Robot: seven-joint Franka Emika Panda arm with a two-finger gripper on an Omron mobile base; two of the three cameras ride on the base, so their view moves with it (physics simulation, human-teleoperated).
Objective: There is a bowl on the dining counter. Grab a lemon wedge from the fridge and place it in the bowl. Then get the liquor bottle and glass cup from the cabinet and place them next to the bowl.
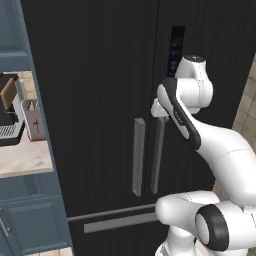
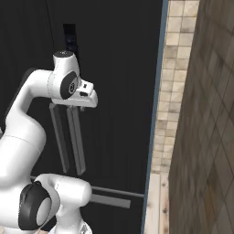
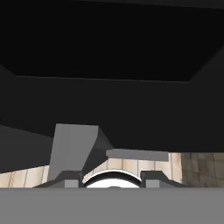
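Gripper point(image 1: 161, 113) pressing against the top of the right fridge handle point(image 1: 158, 160), grip state unclear, left handle point(image 1: 138, 156) standing just beside it.

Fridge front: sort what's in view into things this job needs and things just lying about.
Needed for the job:
- black fridge
- its right door handle, at the gripper

Just lying about:
- left door handle
- drawer handle
- coffee machine on the counter
- tiled wall
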